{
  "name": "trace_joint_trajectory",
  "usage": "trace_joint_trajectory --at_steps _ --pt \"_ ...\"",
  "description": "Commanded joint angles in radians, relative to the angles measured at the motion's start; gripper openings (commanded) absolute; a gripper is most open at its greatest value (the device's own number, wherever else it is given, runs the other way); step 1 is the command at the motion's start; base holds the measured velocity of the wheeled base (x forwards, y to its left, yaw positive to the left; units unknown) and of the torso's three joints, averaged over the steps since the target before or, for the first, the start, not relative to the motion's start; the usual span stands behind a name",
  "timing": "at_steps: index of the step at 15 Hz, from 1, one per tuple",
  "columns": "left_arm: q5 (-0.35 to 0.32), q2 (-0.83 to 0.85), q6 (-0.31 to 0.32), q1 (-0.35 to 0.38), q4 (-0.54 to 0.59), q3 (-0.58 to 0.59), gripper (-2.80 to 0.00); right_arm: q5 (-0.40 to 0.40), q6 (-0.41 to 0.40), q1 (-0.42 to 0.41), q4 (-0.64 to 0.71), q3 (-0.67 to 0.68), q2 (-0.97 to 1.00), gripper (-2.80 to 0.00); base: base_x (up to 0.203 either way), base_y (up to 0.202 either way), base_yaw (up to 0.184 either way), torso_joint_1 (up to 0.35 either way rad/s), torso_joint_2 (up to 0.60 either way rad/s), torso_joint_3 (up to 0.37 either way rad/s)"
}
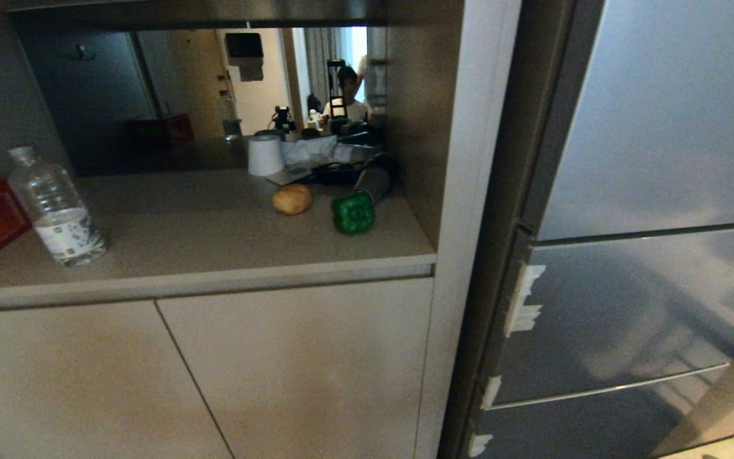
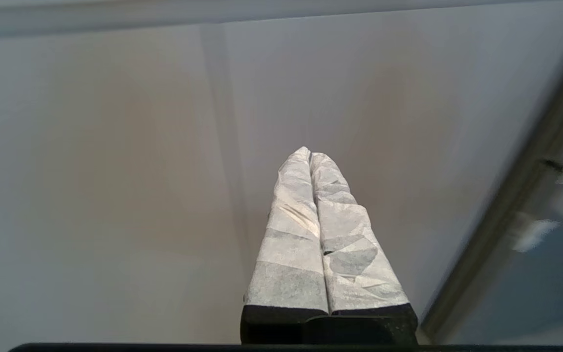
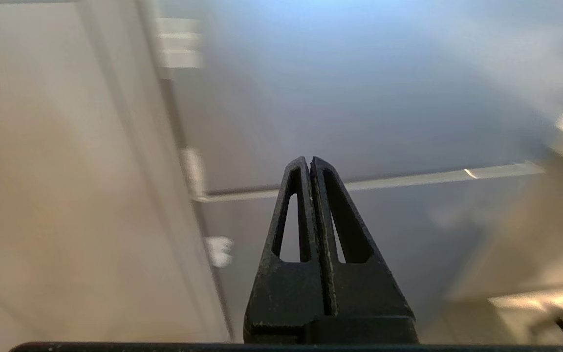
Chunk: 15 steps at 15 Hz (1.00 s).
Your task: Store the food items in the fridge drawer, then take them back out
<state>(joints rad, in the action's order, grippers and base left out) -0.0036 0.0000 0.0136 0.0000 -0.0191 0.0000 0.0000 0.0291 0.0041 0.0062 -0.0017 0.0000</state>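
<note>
My left gripper (image 2: 310,155), fingers (image 2: 291,234) wrapped in pale tape, is pressed closed and empty. My right gripper (image 3: 309,159), bare black fingers (image 3: 345,230), is likewise closed, holding nothing.

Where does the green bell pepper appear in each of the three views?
Head view: green bell pepper on the counter, right of the potato.
Left wrist view: not in it.
Right wrist view: not in it.
Shared landmark: white tape patches on the fridge's edge.
</note>
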Motion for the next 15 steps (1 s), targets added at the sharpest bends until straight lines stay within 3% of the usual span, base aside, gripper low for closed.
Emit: trace_joint_trajectory --at_steps 1,15 --pt "0.001 0.002 0.0 0.0 -0.001 0.011 -2.8 0.0 0.002 0.001 0.0 0.0 0.001 -2.8 -0.004 0.009 -0.175 0.002 0.0 0.002" --pt "-0.003 0.002 0.013 0.0 -0.002 0.011 -2.8 -0.002 0.003 0.001 0.0 0.0 0.002 -2.8 -0.001 0.006 -0.176 0.002 0.0 0.002"
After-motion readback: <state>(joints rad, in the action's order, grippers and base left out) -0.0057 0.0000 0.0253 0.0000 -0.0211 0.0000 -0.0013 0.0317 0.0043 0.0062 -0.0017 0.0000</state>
